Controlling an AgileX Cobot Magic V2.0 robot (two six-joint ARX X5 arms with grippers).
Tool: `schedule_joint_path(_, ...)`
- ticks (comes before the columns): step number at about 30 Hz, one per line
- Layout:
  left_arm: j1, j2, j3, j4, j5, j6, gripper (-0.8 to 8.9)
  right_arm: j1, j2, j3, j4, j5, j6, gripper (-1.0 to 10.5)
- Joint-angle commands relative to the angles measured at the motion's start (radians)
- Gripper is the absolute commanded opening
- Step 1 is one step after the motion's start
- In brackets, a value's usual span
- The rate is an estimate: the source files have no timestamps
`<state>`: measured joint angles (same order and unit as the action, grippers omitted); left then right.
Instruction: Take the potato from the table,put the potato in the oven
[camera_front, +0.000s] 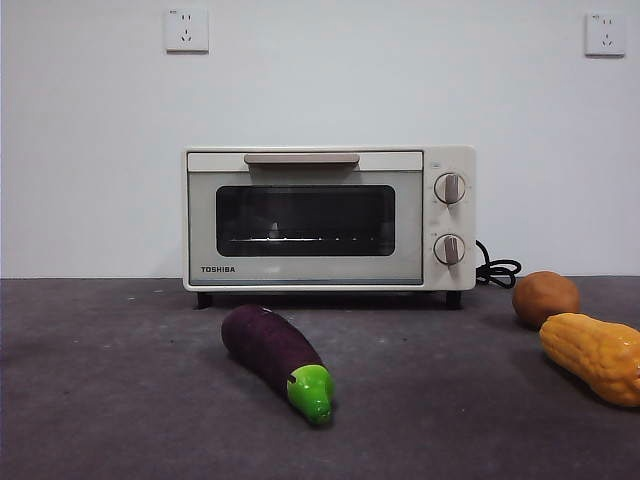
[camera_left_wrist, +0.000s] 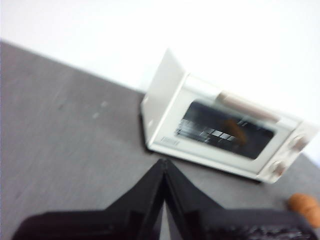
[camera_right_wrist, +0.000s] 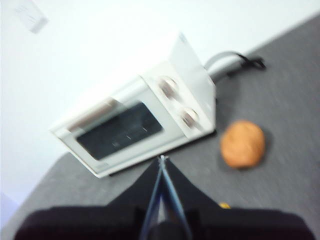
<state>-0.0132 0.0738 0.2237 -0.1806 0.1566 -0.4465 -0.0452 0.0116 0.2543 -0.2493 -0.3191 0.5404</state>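
Note:
The brown-orange potato (camera_front: 545, 297) lies on the dark grey table (camera_front: 120, 400) to the right of the oven; it also shows in the right wrist view (camera_right_wrist: 242, 144) and partly in the left wrist view (camera_left_wrist: 303, 206). The cream Toshiba oven (camera_front: 328, 218) stands at the back with its door closed, seen too from both wrists (camera_left_wrist: 225, 130) (camera_right_wrist: 135, 122). My left gripper (camera_left_wrist: 164, 162) is shut and holds nothing, high above the table left of the oven. My right gripper (camera_right_wrist: 162, 159) is shut and empty, above the table in front of the oven, short of the potato. Neither arm shows in the front view.
A purple eggplant (camera_front: 275, 355) with a green tip lies in front of the oven. A bumpy yellow-orange vegetable (camera_front: 595, 355) lies at the right edge, just in front of the potato. The oven's black cord (camera_front: 497, 270) trails behind on the right.

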Motion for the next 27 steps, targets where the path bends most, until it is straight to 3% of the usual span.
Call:
schedule_joint_path(1,0.003,0.026,0.076,0.009,0.022,-0.007,-0.06,0.000,-0.001,0.090,-0.036,-0.004,-0.001,0.0)
schedule_joint_path(3,0.003,0.053,0.131,0.009,0.035,-0.007,-0.06,0.000,0.005,0.153,-0.071,-0.005,-0.013,0.0)
schedule_joint_path(9,0.003,0.177,0.325,-0.058,0.049,0.002,-0.06,0.000,0.069,0.350,-0.237,-0.006,-0.146,0.0)
schedule_joint_path(16,0.003,0.403,0.572,-0.217,0.138,0.078,-0.06,0.000,0.229,0.577,-0.452,-0.007,-0.372,0.0)
schedule_joint_path(21,0.003,0.567,0.724,-0.305,0.146,0.134,-0.06,0.000,0.363,0.728,-0.554,-0.007,-0.403,0.0)
schedule_joint_path(27,0.003,0.750,0.850,-0.330,0.246,0.143,-0.06,0.000,0.512,0.858,-0.604,-0.007,-0.404,0.0)
